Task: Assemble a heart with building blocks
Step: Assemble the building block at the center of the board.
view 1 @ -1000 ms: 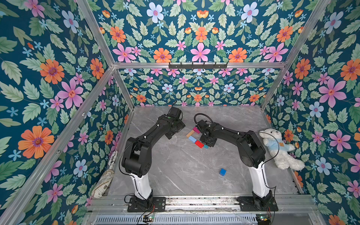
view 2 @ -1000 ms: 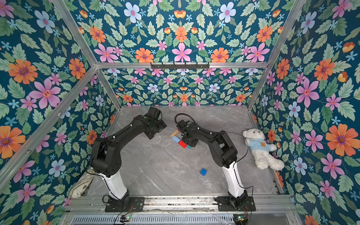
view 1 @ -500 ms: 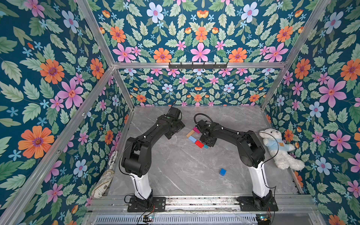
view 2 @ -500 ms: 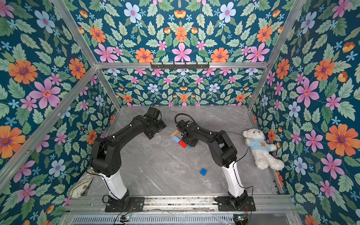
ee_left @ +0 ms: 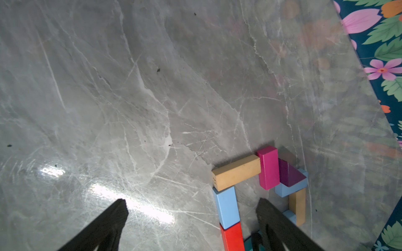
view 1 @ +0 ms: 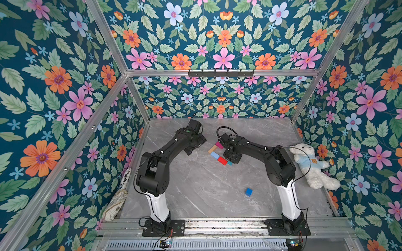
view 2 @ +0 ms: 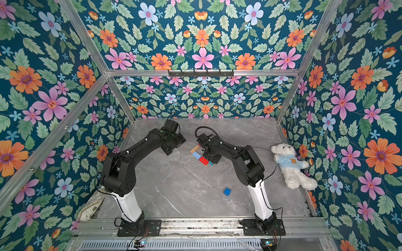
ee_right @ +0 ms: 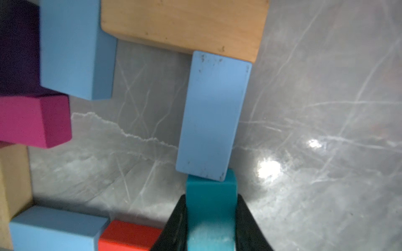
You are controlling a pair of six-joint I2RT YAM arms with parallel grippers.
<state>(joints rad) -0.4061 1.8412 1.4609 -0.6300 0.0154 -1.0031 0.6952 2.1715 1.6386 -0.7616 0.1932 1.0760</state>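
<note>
Nearest, leaves the blue block alone toward the front of the marble table, well apart from the heart, which so lacks its tip piece by the look of it. Farther in, pinches the teal block between the narrowed fingers of the right gripper, end apparently butted against a light blue block, red block just beside one finger. Risks shoving that light blue block and the tan block beyond it out of line with any harder push, with only contact to hold loose pieces; risks dragging the teal block back on release, or clipping the red one when spreading. Beyond, hangs the left gripper wide and empty above bare marble beside the outline; could sweep the magenta block or purple triangle if lowered carelessly.
</note>
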